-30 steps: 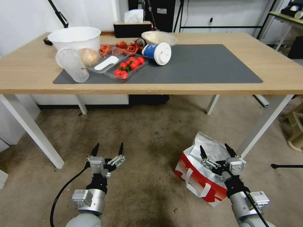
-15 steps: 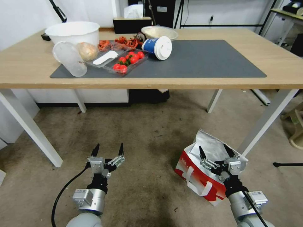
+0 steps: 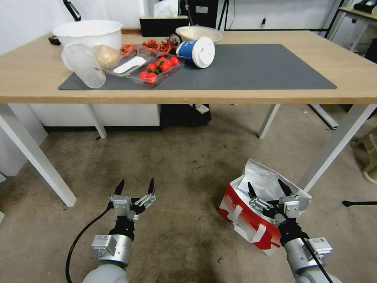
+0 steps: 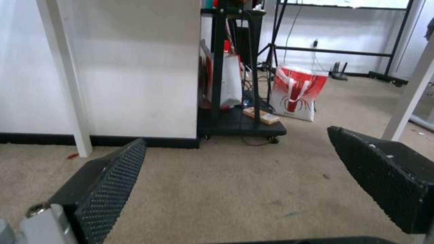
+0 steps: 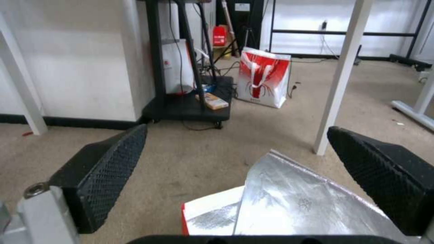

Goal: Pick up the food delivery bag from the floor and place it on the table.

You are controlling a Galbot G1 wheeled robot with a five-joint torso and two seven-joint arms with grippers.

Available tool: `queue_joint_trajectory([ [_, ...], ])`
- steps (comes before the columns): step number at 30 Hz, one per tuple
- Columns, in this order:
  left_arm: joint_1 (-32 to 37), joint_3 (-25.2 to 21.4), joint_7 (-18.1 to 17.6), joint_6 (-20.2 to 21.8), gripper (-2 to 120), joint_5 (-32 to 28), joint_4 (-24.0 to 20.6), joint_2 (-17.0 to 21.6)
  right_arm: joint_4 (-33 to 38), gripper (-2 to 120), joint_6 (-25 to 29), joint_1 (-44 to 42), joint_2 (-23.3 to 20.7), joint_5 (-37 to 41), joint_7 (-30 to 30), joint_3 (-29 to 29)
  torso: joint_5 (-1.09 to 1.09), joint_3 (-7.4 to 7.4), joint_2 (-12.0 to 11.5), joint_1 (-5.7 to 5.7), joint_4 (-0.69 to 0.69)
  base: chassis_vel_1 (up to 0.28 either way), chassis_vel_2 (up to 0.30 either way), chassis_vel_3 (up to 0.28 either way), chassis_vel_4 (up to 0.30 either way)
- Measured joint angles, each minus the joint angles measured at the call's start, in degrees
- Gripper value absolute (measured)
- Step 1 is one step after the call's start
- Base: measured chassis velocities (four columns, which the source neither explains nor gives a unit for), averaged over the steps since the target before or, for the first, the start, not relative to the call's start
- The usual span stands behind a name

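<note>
The food delivery bag (image 3: 251, 220) stands on the floor (image 3: 176, 165), tilted, in front of the worktop (image 3: 275, 94) and near its right front leg. Its red side with white handles faces the robot; the top is open and a silver foil flap stands up at the rear. In the right wrist view the foil lining (image 5: 289, 206) lies directly below and between the fingers.

Right hand (image 3: 270, 188): poised above the open top of the bag, fingers spread wide, gripping nothing. No contact with the bag can be confirmed.

Left hand (image 3: 134, 186): held low over bare floor, well apart from the bag, fingers likewise spread and empty. The left wrist view shows carpet between its pads (image 4: 113, 176).

On the worktop, a dark grey mat (image 3: 255, 70) carries, at its left end, a white bucket (image 3: 88, 33), a toppled clear cup (image 3: 83, 65), a tray of tomatoes (image 3: 159, 70) and a blue cup on its side (image 3: 195, 51). The right part of the mat is bare
</note>
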Motion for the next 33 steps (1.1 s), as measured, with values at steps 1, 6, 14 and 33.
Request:
queue_joint_trajectory([
  [1, 0.0, 0.0, 0.0, 0.0, 100, 0.0, 0.0, 0.0, 0.0, 100, 0.0, 0.0, 0.0, 0.0, 0.0, 0.0, 0.0, 0.0, 0.0, 0.0, 0.0, 0.0, 0.0, 0.0, 0.0],
  [6, 0.0, 0.0, 0.1, -0.4, 100, 0.0, 0.1, 0.0, 0.1, 100, 0.0, 0.0, 0.1, 0.0, 0.0, 0.0, 0.0, -0.91, -1.2, -0.26, 0.0, 0.0, 0.0, 0.0, 0.0],
  [14, 0.1, 0.0, 0.1, -0.4, 100, 0.0, 0.1, 0.0, 0.2, 100, 0.0, -0.1, 0.1, 0.0, -0.1, 0.0, 0.0, -2.43, -2.9, -0.49, 0.0, 0.0, 0.0, 0.0, 0.0],
  [33, 0.4, -0.1, 0.2, -0.5, 100, 0.0, -0.4, -0.1, 0.3, 100, 0.3, -0.5, 0.1, 0.0, -0.2, 0.1, 0.0, -5.74, -7.1, -0.83, 0.0, 0.0, 0.0, 0.0, 0.0],
])
